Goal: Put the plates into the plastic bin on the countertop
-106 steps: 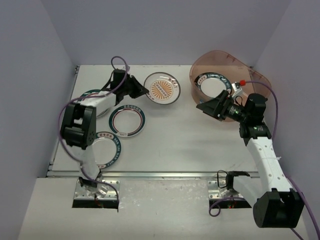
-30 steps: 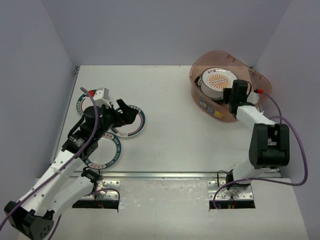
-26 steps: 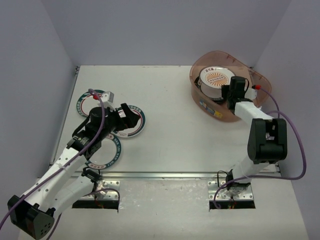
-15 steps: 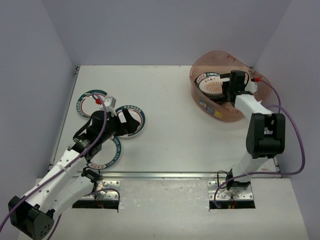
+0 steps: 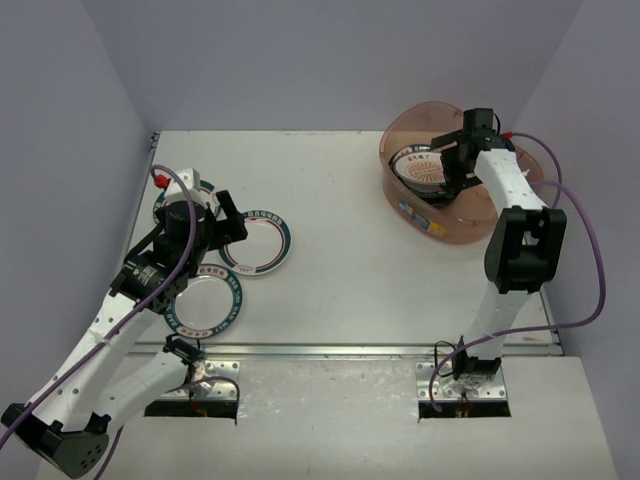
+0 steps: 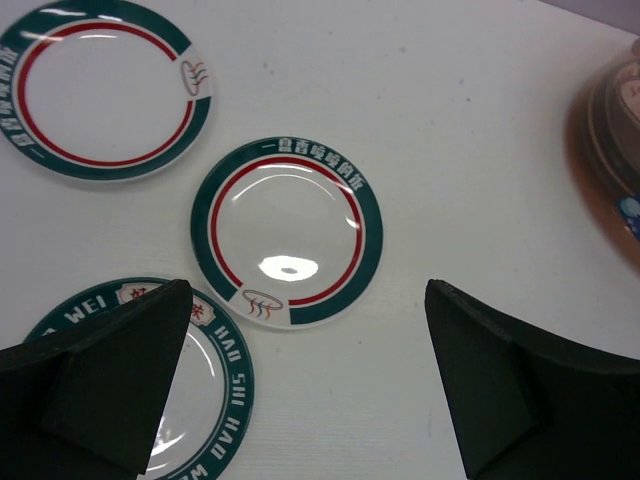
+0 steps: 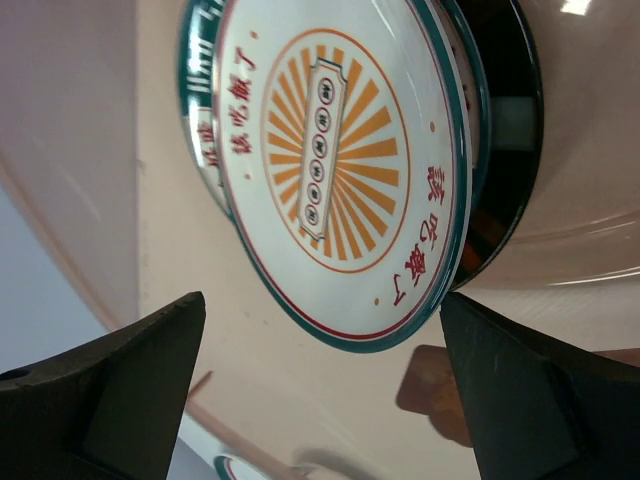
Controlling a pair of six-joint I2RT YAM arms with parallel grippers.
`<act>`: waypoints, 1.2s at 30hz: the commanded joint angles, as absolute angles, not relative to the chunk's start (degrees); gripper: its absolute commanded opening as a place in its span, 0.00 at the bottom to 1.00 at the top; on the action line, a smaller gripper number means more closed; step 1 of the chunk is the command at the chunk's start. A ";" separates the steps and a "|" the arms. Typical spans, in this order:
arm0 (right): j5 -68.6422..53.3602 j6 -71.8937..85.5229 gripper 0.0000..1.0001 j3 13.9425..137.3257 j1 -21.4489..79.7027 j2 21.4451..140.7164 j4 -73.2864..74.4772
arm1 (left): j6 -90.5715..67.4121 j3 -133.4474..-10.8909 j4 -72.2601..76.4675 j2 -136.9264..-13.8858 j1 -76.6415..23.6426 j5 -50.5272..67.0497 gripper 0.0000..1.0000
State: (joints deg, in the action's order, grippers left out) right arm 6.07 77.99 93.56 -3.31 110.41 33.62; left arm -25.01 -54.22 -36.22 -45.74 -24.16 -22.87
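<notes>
At the right jaws: spread wide over the bin, both dark fingers (image 7: 110,400) apart and clear of any plate, holding nothing.
Between those fingers: orange-centred plate (image 7: 340,170), white with an orange sunburst, red characters around it and a thin teal edge.
Under that plate: a teal-rimmed plate edge and a black-rimmed plate (image 7: 515,120), stacked and slightly offset.
Plates in the bin, counted: three can be made out; any deeper in the stack cannot be told.
Bin: translucent pinkish-brown tub (image 5: 455,232) with a flared rim, at the far right of the desk (image 5: 340,270).
At the left jaws: also wide apart and empty, fingers (image 6: 90,390) hanging above the desk's left side.
Below them: teal-rimmed plates, white with a red ring on all but the nearest, and white lettering on the teal band.
Plates on the desk, counted: three. One lies in the middle (image 6: 285,230), one farther off (image 6: 100,90), and one nearest (image 6: 215,400), partly behind a finger.
Spacing: the nearest and middle plates lie just beside each other; all three are well apart from the bin.
</notes>
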 commanded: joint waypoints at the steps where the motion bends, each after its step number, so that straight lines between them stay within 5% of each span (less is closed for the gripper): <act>1: -0.62 70.88 0.99 94.10 -3.18 110.95 31.56 | -22.27 -55.03 -38.09 -45.46 -23.82 -31.98 1.00; 11: -7.49 57.80 0.99 91.52 -0.35 100.36 24.58 | -22.89 -50.84 -33.77 -47.49 -20.48 -30.33 1.00; 14: -22.44 52.71 0.99 83.55 2.08 95.01 12.17 | -23.02 -50.28 -33.06 -47.21 -17.35 -27.71 1.00; 16: -31.77 49.38 0.99 72.96 6.61 87.54 -7.39 | -23.96 -49.85 -31.91 -45.10 -14.57 -26.33 1.00; 20: -32.73 35.91 0.99 72.33 19.71 84.14 -0.40 | -24.34 -48.72 -30.11 -39.00 -12.10 -27.38 1.00; 26: -35.01 43.07 0.97 64.74 26.90 95.73 -9.57 | -23.55 -46.92 -28.96 -34.63 -11.95 -29.80 1.00; 36: -32.78 47.82 0.87 79.79 34.10 124.24 -6.86 | -21.27 -45.70 -27.24 -34.28 -11.96 -23.36 1.00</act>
State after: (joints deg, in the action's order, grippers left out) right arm -33.25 45.20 72.99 32.93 119.23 -5.13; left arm -22.90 -46.39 -30.69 -34.83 -12.56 -26.55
